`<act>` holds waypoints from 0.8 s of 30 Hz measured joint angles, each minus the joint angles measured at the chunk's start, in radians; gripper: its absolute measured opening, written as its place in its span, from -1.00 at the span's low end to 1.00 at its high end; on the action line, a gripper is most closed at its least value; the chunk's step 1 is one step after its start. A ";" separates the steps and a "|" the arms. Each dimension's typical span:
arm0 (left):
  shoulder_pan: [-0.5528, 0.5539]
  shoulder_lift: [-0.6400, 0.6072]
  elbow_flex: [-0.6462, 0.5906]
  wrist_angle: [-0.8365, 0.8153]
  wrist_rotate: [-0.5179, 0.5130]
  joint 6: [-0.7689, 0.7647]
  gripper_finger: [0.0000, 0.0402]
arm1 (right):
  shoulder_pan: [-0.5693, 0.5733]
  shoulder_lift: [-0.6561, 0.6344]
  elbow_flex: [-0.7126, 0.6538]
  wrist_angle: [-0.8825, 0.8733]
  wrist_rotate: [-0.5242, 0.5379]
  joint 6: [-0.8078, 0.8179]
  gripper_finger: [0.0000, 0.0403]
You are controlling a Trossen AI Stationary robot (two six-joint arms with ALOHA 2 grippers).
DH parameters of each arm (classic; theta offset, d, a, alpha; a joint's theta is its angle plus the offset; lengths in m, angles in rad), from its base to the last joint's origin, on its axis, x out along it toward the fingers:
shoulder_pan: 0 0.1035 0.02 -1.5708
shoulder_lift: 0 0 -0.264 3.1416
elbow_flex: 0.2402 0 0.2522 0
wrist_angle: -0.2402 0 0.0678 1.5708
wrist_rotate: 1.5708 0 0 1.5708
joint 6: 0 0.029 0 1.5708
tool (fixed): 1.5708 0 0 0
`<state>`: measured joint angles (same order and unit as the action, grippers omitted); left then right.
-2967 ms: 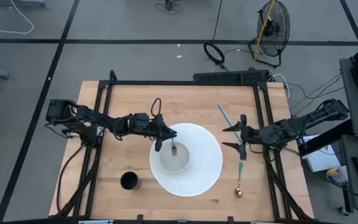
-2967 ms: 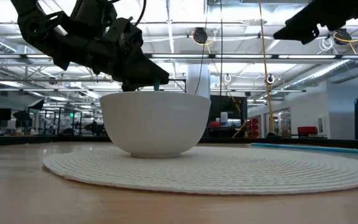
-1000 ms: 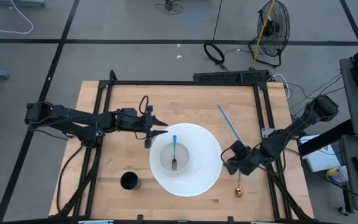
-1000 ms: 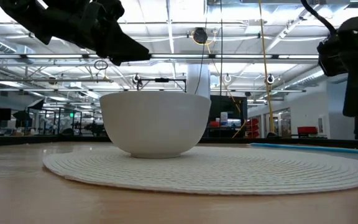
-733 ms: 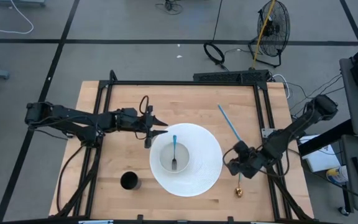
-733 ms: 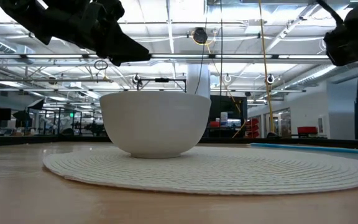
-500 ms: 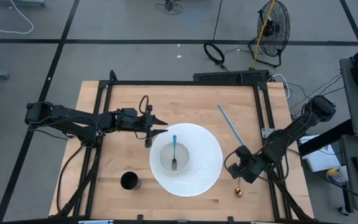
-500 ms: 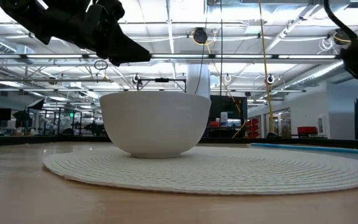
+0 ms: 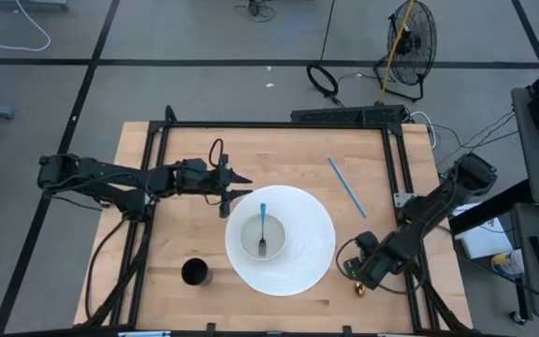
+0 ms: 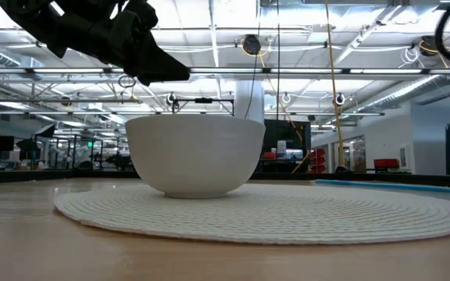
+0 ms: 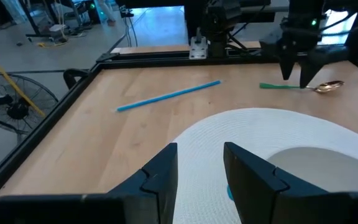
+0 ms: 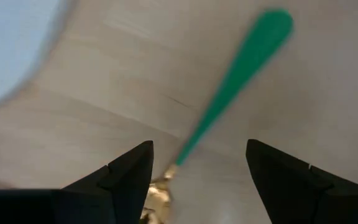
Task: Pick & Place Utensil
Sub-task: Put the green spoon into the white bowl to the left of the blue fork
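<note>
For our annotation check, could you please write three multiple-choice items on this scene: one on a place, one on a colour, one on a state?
1. Where is the fork?
A. in the bowl
B. beside the black cup
C. off the mat

2. What colour is the spoon handle?
A. red
B. green
C. white

3. How is the right gripper?
A. shut on the straw
B. open over the spoon
C. out of view

Answers: 1 A, it lies inside the rim; 2 B, the right wrist view shows green; 3 B, its fingers stand apart either side of the handle.
</note>
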<state>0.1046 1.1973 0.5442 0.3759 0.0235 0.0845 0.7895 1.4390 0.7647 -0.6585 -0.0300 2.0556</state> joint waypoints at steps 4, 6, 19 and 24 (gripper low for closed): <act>0.000 0.000 0.000 0.000 0.000 0.000 -0.32 | 0.002 0.053 0.004 0.016 -0.052 0.039 0.25; 0.000 0.000 0.000 0.000 0.000 -0.001 -0.32 | 0.001 0.072 0.006 0.025 -0.054 0.048 0.25; 0.000 0.000 0.000 -0.018 0.000 -0.004 -0.32 | 0.000 0.084 0.002 0.019 -0.114 0.139 0.06; 0.000 0.000 0.000 -0.023 0.000 -0.004 -0.32 | -0.010 0.085 0.001 0.022 -0.130 0.124 -0.25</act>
<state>0.1043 1.1973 0.5442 0.3527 0.0238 0.0807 0.7799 1.5237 0.7654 -0.6368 -0.1605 2.1793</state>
